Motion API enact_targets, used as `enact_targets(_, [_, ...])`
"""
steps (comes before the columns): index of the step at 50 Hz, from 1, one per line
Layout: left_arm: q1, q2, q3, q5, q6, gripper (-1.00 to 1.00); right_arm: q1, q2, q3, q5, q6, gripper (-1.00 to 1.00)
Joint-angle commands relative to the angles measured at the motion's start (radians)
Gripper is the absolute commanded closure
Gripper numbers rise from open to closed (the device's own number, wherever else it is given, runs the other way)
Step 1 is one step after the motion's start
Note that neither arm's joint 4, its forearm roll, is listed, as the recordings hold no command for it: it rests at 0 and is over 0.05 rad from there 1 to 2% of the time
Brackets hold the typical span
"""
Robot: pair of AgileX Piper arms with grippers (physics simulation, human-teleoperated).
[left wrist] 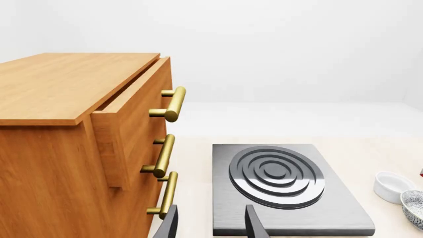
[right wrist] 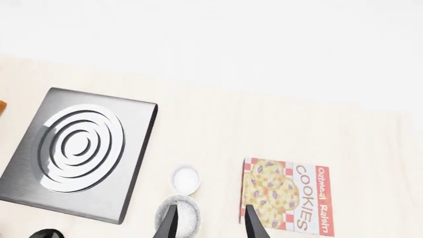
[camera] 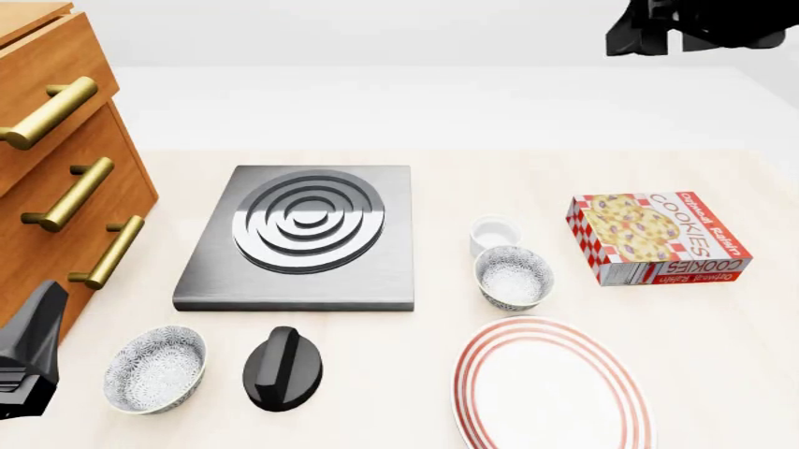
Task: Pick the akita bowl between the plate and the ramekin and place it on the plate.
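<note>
Speckled grey-and-white akita bowl (camera: 514, 277) sitting upright on the pale surface (camera: 500, 178), between the white ramekin (camera: 495, 232) just behind it and the red-ringed plate (camera: 551, 385) just in front, apart from the plate. Second speckled bowl (camera: 155, 369) well off to the left, beside a black knob (camera: 283, 369). Grey burner slab (camera: 303, 238) mid-surface, next to a wooden drawer cabinet (camera: 56, 168) with brass handles. Cookie box (camera: 657, 238) lying flat to the right of the ramekin. Right end effector (right wrist: 210, 224) high above the surface, fingers spread and holding nothing, looking down over the akita bowl and the cookie box. Left end effector (left wrist: 210, 224) low at the near left by the cabinet, fingers likewise spread and empty, facing the burner slab.
</note>
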Motion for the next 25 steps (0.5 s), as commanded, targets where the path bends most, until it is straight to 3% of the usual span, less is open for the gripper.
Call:
enact_targets(1, [0.000,0.000,0.000,0.000,0.000,-1.00,0.030,0.096,0.080,-0.049,0.016,-1.00])
enact_targets(3, [0.000,0.000,0.000,0.000,0.000,-1.00,0.052,0.115,0.089,-0.053,0.035,-1.00])
enact_targets(8, [0.000,0.000,0.000,0.000,0.000,-1.00,0.037,0.150,0.143,-0.107,0.019,-1.00])
enact_targets(25, [0.000,0.000,0.000,0.000,0.000,-1.00,0.052,0.238,0.253,-0.222,0.090,-1.00])
